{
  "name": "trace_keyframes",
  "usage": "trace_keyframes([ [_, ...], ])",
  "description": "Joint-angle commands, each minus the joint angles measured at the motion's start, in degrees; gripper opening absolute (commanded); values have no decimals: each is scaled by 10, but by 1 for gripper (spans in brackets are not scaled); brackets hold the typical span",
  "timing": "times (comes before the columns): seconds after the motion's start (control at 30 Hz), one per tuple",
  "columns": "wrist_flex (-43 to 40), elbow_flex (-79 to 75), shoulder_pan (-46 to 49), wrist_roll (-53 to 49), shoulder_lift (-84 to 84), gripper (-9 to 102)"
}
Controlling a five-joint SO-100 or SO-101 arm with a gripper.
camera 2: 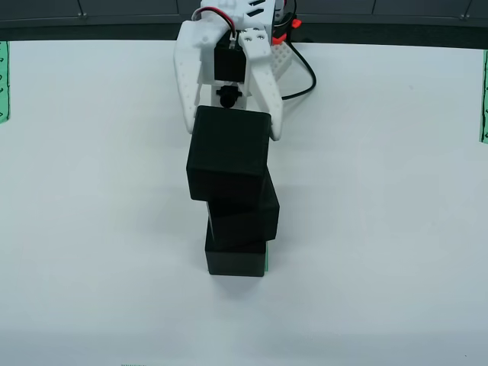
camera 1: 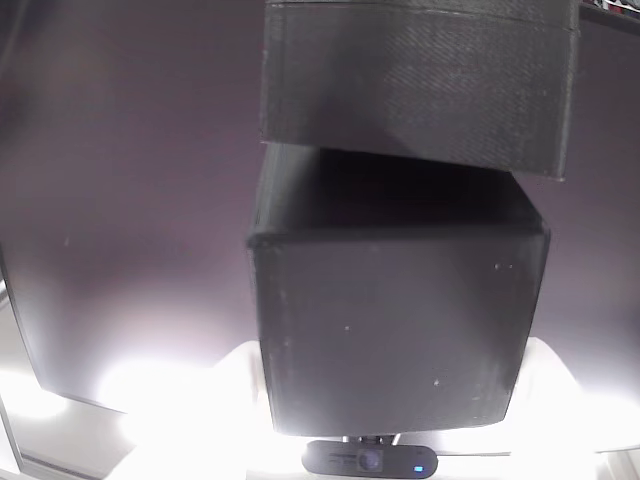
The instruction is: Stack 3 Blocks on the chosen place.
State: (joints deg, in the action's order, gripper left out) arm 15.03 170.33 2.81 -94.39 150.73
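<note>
- The view from above: three black blocks stand in one stack on the white table (camera 2: 91, 229), near the middle and a little toward the near edge.
- The bottom block (camera 2: 235, 259) sits on the green patch (camera 2: 266, 263), of which a thin sliver shows at the block's right side.
- The middle block (camera 2: 245, 213) rests on the bottom block, turned slightly and shifted a little to the right.
- The top block (camera 2: 229, 164) sits on the middle one, leaning out toward the left and the far edge, its faces not lined up with those below.
- The white gripper (camera 2: 230, 126) reaches in from the far edge, its two fingers spread to either side of the top block's far end; the jaws stand apart, and whether they press on the block cannot be told.
- A green strip (camera 2: 483, 99) lies at the table's right edge, another at the left edge.
- The view that rides on the gripper: a black block (camera 1: 395, 330) looms close, with a second block (camera 1: 420, 85) set askew past it, overlapping its far edge. A small black webcam (camera 1: 368, 460) shows at the bottom.
</note>
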Motion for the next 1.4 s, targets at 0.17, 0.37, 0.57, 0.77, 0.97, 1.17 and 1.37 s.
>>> trace_keyframes([
  [0.17, 19, -3, 5, -4, 7, 32],
  [0.37, 21, -10, 8, -4, 14, 32],
  [0.57, -4, -30, 3, -4, 47, 32],
  [0.77, -122, -75, -11, 4, 105, 30],
  [0.97, -224, -81, -21, 54, 198, 17],
  [1.17, -336, -129, -43, 170, 269, 5],
  [1.37, -461, -206, -55, 447, 290, 0],
])
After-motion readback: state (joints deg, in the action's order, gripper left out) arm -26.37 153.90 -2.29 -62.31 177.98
